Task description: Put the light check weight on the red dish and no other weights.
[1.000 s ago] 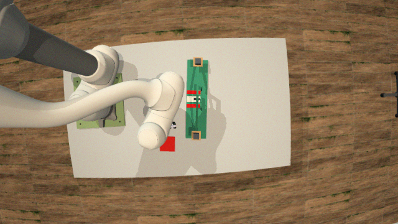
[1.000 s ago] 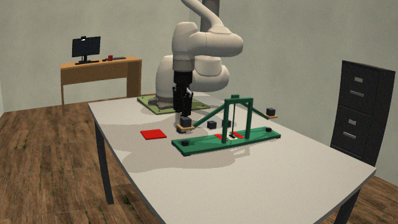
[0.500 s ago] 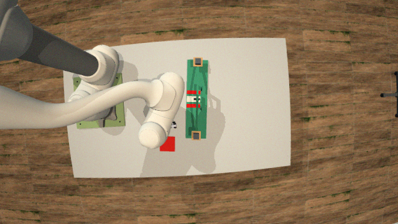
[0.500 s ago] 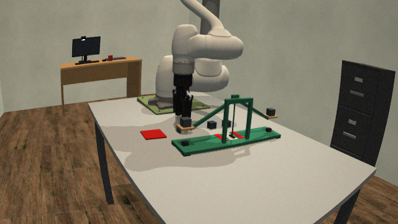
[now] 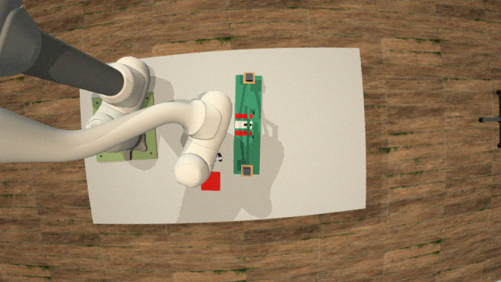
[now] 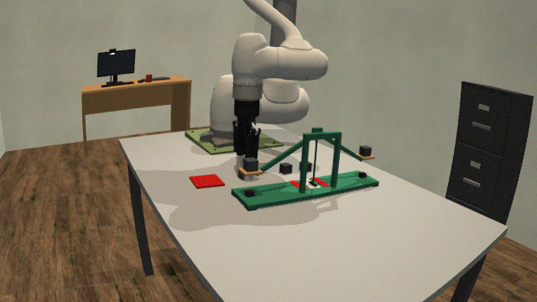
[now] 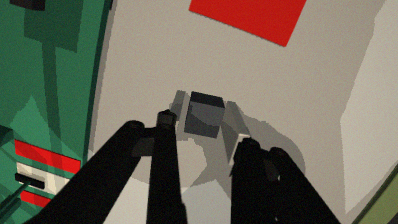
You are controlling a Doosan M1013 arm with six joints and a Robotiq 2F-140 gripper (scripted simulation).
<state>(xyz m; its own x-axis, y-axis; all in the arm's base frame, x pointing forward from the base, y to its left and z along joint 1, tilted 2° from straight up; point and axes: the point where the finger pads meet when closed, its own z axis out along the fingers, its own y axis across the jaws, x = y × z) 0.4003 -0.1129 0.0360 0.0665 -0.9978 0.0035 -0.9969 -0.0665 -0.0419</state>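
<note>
Pincer [image 5: 218, 157] [image 6: 246, 156] [image 7: 203, 108] partly open, astride a dark weight [image 6: 246, 176] [image 7: 203, 119] on the table [image 5: 313, 129] [image 6: 336, 243] [image 7: 140, 65].
Pads either side of it, no grip seen. Red dish [image 5: 212, 182] [image 6: 206, 181] [image 7: 250, 19] near the pincer, flat, bare. Balance [image 5: 254, 157] [image 6: 277, 198] [image 7: 65, 100] beside the pincer, a weight per pan, pointer [image 5: 247, 124] [image 6: 313, 183] [image 7: 30, 180] over white. Cannot tell which is light.
</note>
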